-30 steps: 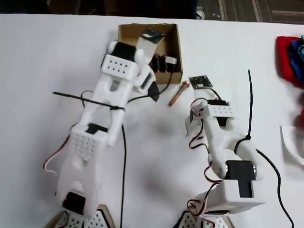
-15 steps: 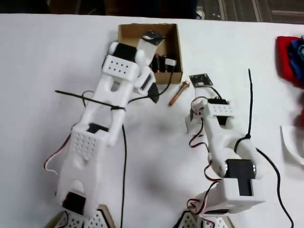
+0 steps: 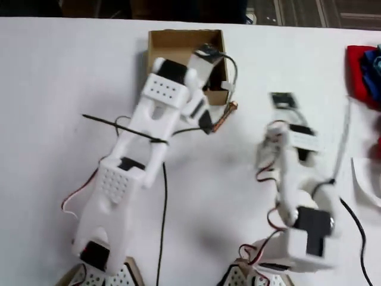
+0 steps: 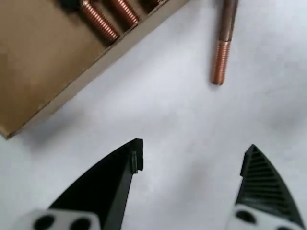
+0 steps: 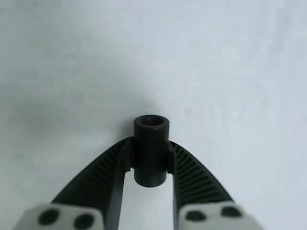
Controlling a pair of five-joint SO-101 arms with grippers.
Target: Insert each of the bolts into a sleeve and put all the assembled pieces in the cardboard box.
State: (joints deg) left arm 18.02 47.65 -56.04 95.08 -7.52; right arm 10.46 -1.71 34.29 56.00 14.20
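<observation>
left pincer (image 4: 193,158): released, fingers spread wide with nothing between them. It hangs low over the surface (image 3: 59,71), just outside the wall of the cardboard box (image 4: 38,52), lined up roughly toward the loose bolt.

loose bolt (image 4: 224,45): copper-coloured, lying flat on the surface just beside the box's corner with its threaded end toward the left pincer. No sleeve on it yet.

right pincer (image 5: 151,154): clenched on the black sleeve (image 5: 151,129). The fingers pinch the lower part, so the open bore sticks out past the tips. My guess is that's on purpose, to leave the hole free for a bolt.

sleeve location: off over bare surface, well apart from the bolt and the box.

box contents: a couple of threaded copper ends (image 4: 98,21) show inside, so I'd say those are finished pieces. Can't get a proper count though.

progress: looks like this is the last bolt outside the box, so pretty far along.

next move: the left pincer needs a finger either side of the shank and a firm squeeze.

watch out: the bolt is round and could roll, and the box wall is close enough to get nudged.
</observation>
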